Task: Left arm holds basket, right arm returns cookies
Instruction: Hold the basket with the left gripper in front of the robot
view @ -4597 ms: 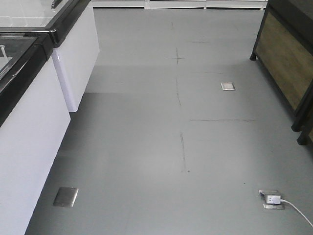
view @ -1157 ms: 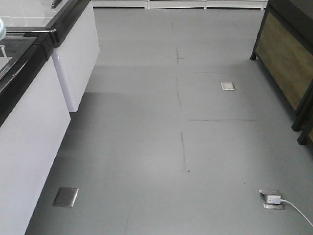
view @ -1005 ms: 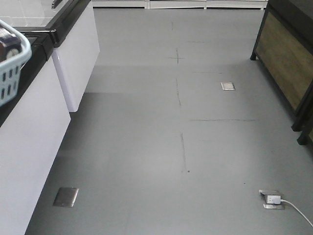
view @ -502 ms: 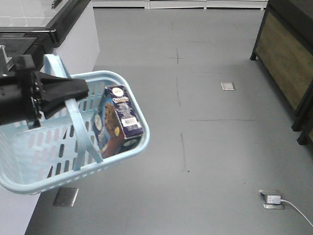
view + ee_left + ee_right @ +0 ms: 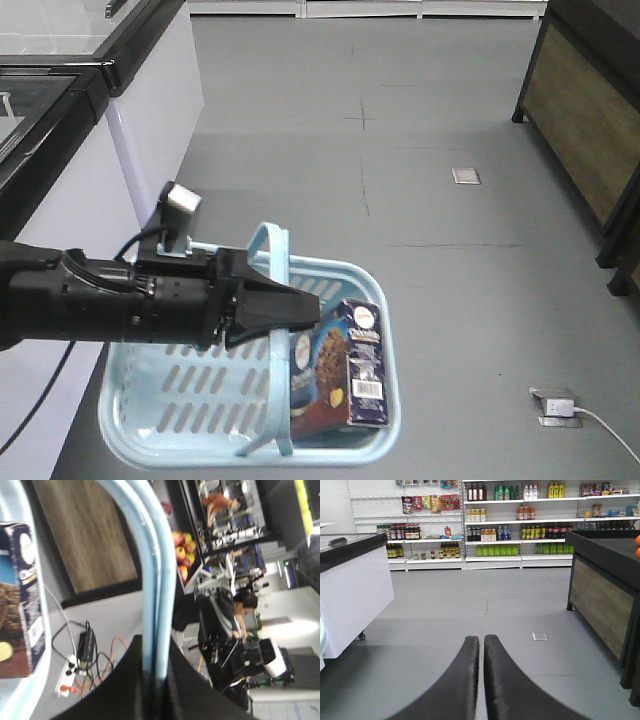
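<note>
The light blue basket (image 5: 392, 400) hangs above the grey floor in the lower middle of the front view. My left arm (image 5: 130, 305) reaches in from the left, and its left gripper (image 5: 303, 310) is shut on the basket's single hoop handle (image 5: 278, 260). The left wrist view shows the handle (image 5: 150, 580) pinched between the jaws of that gripper (image 5: 156, 647). The cookies (image 5: 347, 368) box stands inside the basket at its right end, also seen as cookies (image 5: 17, 595) at the far left. My right gripper (image 5: 481, 639) is shut on nothing, facing the aisle.
A white chest counter (image 5: 150, 120) lines the left side and a dark wood-panelled stand (image 5: 585, 130) the right. A floor socket with a white plug (image 5: 556, 406) lies at lower right. Shelves of bottles (image 5: 520, 520) stand at the aisle's far end.
The basket, held by the left arm, has swung in from the left edge and moved right and down to the lower middle, with the cookies box inside it.
</note>
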Controlling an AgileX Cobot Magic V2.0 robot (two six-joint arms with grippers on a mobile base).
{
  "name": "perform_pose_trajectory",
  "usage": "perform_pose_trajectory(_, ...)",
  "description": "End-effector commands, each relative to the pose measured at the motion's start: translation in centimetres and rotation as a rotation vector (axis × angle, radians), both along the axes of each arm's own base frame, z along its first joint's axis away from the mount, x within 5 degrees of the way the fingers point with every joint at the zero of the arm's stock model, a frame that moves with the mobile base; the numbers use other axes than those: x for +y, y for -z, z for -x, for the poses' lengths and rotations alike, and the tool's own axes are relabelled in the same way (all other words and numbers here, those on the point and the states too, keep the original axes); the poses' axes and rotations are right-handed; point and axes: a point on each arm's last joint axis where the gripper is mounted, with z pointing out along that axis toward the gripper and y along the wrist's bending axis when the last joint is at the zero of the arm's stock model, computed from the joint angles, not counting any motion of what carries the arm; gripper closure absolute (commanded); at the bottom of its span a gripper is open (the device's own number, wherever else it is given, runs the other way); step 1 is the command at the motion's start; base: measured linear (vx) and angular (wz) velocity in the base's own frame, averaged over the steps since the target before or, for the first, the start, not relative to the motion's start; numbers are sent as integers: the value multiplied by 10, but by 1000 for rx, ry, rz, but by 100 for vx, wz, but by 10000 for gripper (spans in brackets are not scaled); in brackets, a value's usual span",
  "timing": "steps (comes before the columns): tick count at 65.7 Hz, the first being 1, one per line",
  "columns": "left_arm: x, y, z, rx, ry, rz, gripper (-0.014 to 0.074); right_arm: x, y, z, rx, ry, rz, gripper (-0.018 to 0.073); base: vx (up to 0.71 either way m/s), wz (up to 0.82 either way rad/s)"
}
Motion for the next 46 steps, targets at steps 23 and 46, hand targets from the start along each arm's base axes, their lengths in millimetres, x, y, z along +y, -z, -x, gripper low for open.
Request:
perform_pose_trajectory(23, -20, -46, 6, -100, 127, 225, 603, 0, -1, 0, -68, 5, 18, 570, 0, 0)
perform_pose_trajectory(46, -20, -46, 4, -83, 114, 222, 603, 0, -1, 0, -68, 5, 18, 570, 0, 0)
